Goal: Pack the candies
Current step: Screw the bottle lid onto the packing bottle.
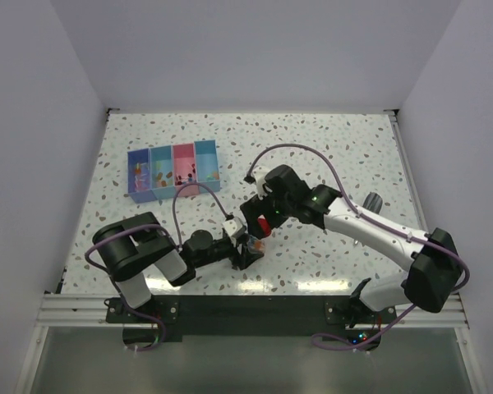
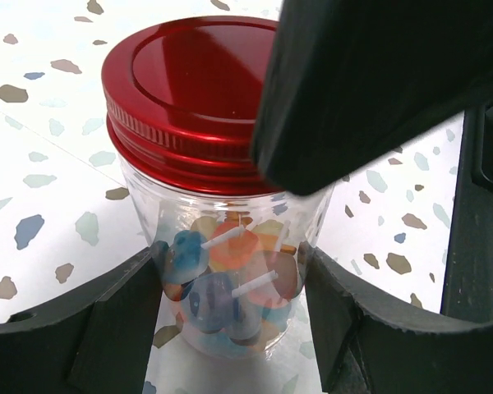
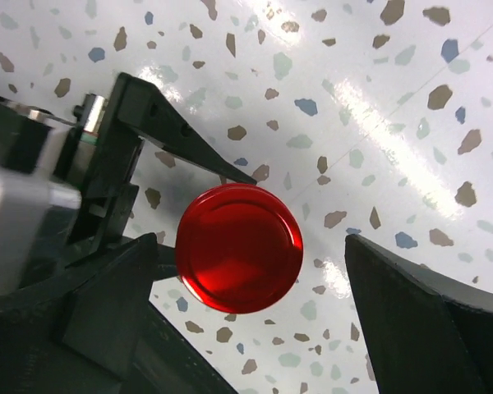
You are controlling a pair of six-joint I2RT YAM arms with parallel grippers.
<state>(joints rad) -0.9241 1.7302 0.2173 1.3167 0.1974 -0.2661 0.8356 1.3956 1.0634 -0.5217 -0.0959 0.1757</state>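
Some candies [image 2: 223, 250] in jar [image 2: 148, 201] hidden by fingers [image 2: 107, 320].

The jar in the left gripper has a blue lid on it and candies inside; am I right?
Not quite: the lid is red, not blue, as the left wrist view shows. The jar does sit in the left gripper, with candies inside.

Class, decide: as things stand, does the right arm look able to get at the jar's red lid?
Probably yes: the right gripper hangs open over the red lid, a finger either side, nothing between. The left gripper clamps the jar below the lid.
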